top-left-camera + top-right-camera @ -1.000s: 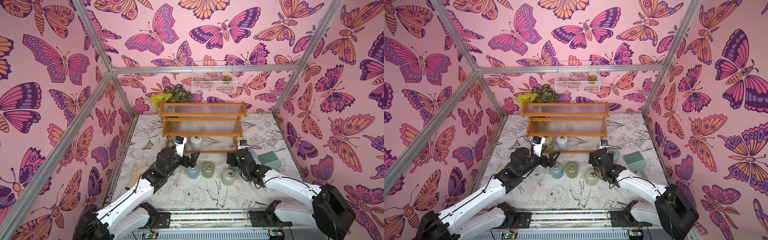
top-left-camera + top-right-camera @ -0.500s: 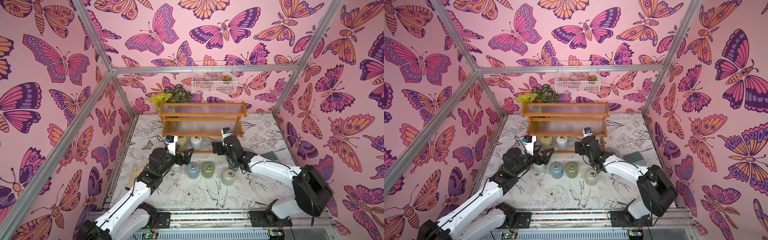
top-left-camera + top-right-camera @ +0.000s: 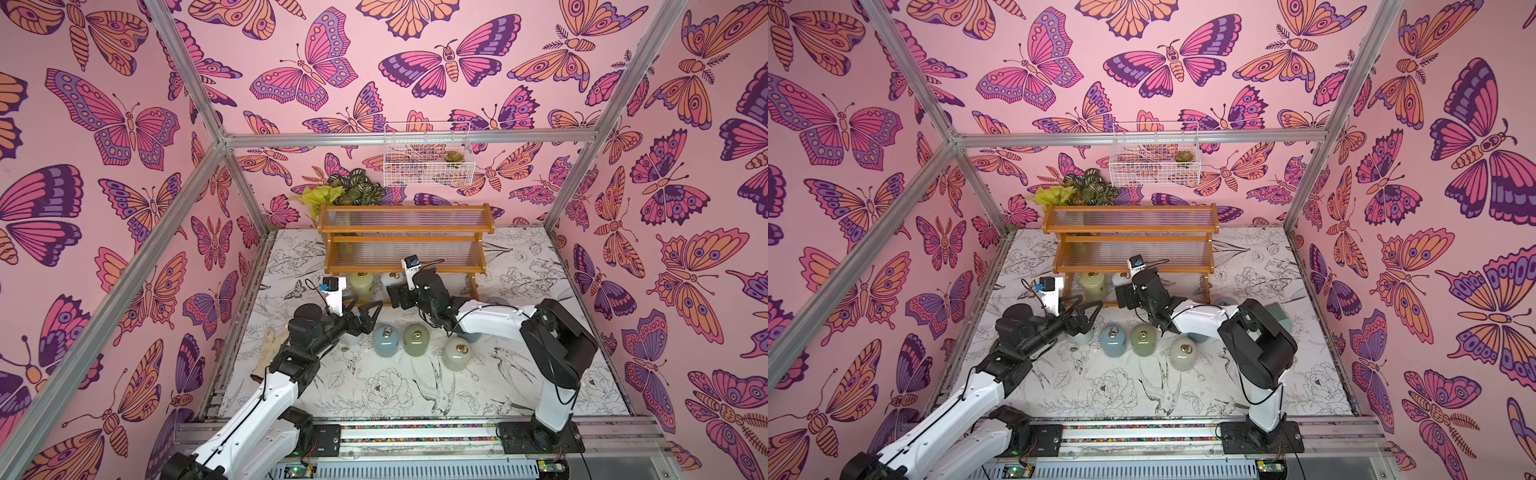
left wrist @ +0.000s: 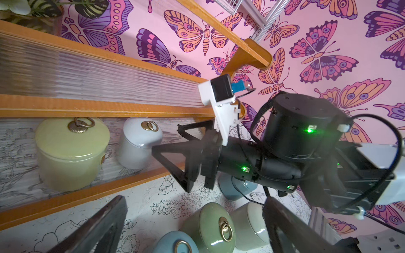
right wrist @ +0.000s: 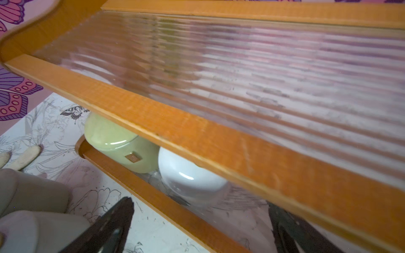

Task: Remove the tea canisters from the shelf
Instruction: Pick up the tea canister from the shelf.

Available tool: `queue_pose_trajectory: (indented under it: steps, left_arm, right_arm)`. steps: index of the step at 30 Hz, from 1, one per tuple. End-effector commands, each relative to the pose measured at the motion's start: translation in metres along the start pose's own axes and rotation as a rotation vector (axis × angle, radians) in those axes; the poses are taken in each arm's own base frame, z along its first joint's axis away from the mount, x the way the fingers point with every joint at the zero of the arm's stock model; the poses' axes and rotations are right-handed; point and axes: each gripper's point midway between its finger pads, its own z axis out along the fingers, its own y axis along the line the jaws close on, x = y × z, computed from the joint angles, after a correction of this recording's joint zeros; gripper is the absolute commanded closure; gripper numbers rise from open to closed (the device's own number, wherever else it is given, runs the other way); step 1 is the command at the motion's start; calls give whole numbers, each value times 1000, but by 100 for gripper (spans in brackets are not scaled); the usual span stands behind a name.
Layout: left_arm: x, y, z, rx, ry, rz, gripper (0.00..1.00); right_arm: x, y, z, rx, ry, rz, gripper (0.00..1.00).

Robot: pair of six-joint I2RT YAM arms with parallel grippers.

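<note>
The shelf stands at the back of the table. Its bottom tier holds a pale yellow-green tea canister and a white one; both tiers above are bare. My right gripper is open just in front of the white canister, level with the bottom rail. My left gripper is open and holds nothing, hovering over the table left of it. On the table stand a blue canister, a sage green one and a cream one. More are partly hidden under the arms.
A white wire basket hangs on the back wall above leafy plants. A cream glove-like thing lies by the left wall. A teal object peeks out behind the right arm. Metal frame posts line the walls.
The right arm swung from the right side of the table over to the shelf's bottom tier, and its jaws widened a little. The left gripper shifted slightly left, still open.
</note>
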Motion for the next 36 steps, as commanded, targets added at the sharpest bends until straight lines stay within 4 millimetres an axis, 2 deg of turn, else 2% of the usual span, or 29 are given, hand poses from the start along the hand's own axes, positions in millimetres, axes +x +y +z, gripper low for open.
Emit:
queue_pose_trajectory:
  steps: [1,10,21,30,33,36]
  left_arm:
    - [-4,-8,0,51,-18,3,0]
    - [-4,-5,1,41,-18,15,0]
    - [-4,-4,1,37,-13,22,0]
    - [-6,-4,1,32,-15,25,0]
    - [-6,-4,2,31,-10,26,0]
    - [-6,-4,2,27,-9,27,0]
  right_arm:
    - [-13,13,14,-14,-28,-40,1]
    - [-6,4,40,64,-4,-50,1]
    - [-5,-6,58,143,-27,-43,1]
    - [-3,-9,61,152,-40,-49,14]
    - [-7,-3,60,126,-50,-54,21]
    - [-13,1,57,100,-70,-55,23]
